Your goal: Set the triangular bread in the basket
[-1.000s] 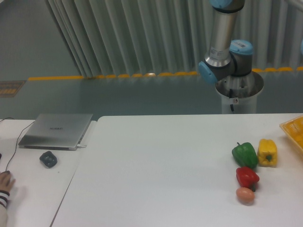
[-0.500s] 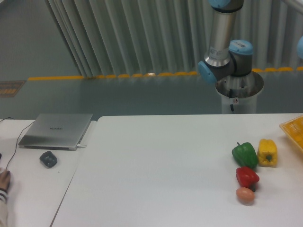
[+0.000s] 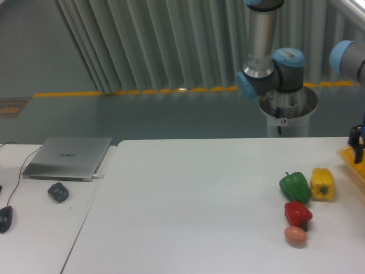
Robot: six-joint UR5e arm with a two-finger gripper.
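Camera view shows you the black two-finger gripper (image 3: 358, 144) at the right edge of the frame, just above the yellow-orange basket's low rim corner (image 3: 349, 154); you cannot tell whether its fingers are spread or pinching. No triangular bread is visible. Half a second ago the gripper was out of frame. Next, judge placement over the basket

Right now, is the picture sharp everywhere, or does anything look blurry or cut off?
In the fixed camera view the light is soft and even, and the peppers cast only faint shadows. The image is a bit grainy throughout. The claw is dark, small and cropped at the right edge, as is the basket, so neither shows much detail.
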